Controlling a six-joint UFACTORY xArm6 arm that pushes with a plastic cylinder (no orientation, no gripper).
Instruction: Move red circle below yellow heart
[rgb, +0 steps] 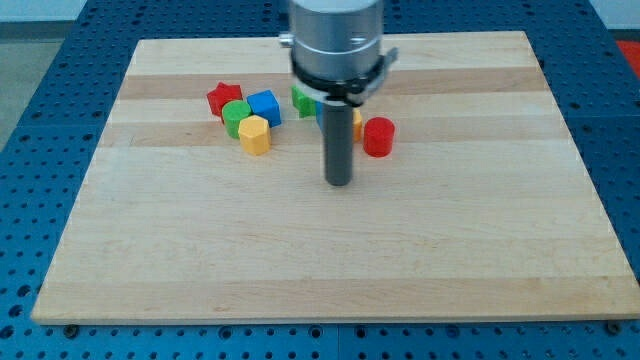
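The red cylindrical circle block (378, 136) sits right of centre on the wooden board (500, 250), beside a mostly hidden yellow block (358, 121), apparently the heart. The clawless rod's tip (340, 182) rests lower-left, apart; placement looks unfinished.

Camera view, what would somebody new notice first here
The big grey arm drops in from the view's top, its dark rod ending at my tip on the wooden board. A red circle sits just to the tip's upper right. A tight cluster lies at the view's left: red star, green block, blue block, yellow block.
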